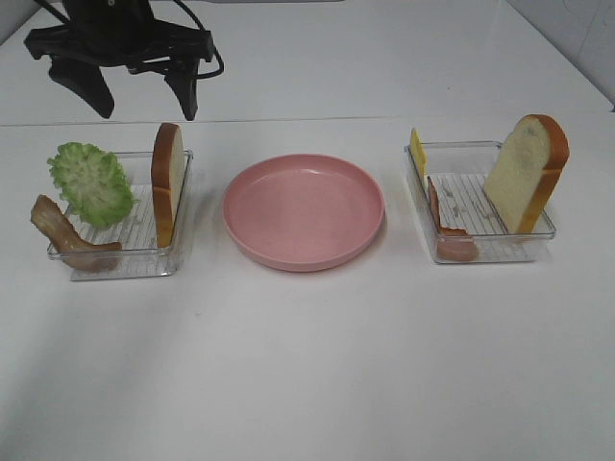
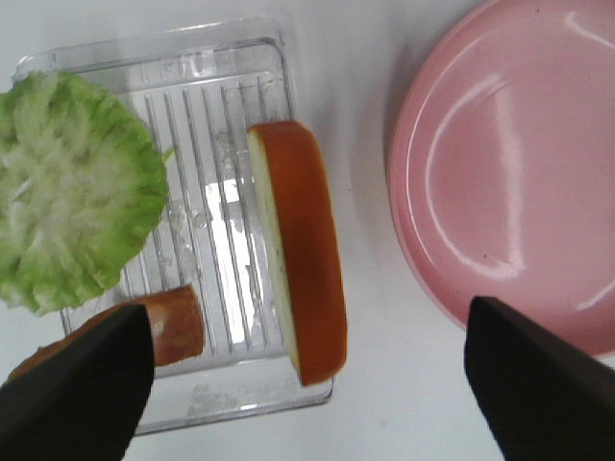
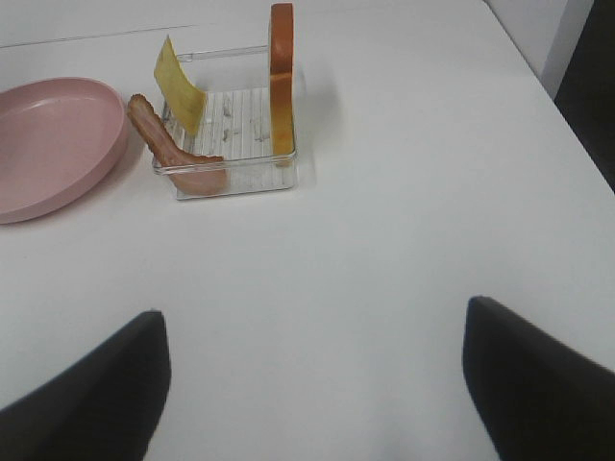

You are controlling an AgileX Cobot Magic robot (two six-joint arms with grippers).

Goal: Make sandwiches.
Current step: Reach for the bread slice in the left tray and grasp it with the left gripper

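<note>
The round pink plastic plate [image 1: 304, 213] is bare, so this is the first step. The left gripper [image 2: 307, 331], spread wide, hangs over the white bread slice with orange-brown crust [image 2: 303, 230], upright at the right wall of the left clear plastic tray [image 2: 221, 106]. Next it should lower and pinch the slice. The right gripper [image 3: 312, 322] is spread and empty.

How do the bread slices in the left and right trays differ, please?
The left bread slice stands edge-on to the high camera, showing mostly crust; the right bread slice turns its white face to that camera. The left slice shares the left tray with lettuce; the right slice shares the right tray with cheese. Both stand on edge, white with orange-brown crust.
</note>
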